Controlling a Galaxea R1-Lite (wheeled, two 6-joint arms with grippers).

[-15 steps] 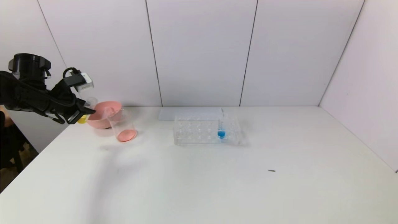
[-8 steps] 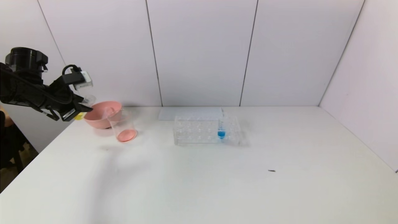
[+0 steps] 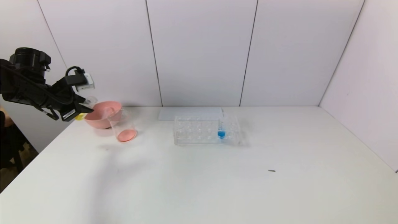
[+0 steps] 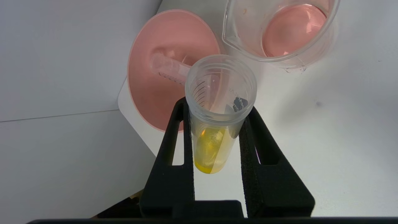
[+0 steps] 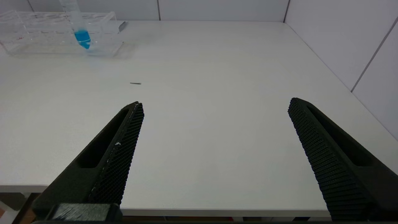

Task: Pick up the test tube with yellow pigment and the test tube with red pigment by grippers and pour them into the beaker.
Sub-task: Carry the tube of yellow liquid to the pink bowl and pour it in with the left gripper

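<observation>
Fingers point(image 4: 217, 130) clamped on yellow tube point(image 4: 216, 124); carry mouth over beaker point(image 4: 279, 31) beyond fingers before tilting slowly.

A pink bowl point(image 3: 102, 115) sits at the table's point(image 3: 199, 180) far left, and a clear tube lies inside it. Mid-table stands a clear plastic rack point(image 3: 205, 130), one blue-liquid tube point(image 3: 221, 126) upright toward its right end. Behind the rack lies a flat pale sheet point(image 3: 186, 113), and a tiny dark speck point(image 3: 271, 170) rests nearer the front
</observation>
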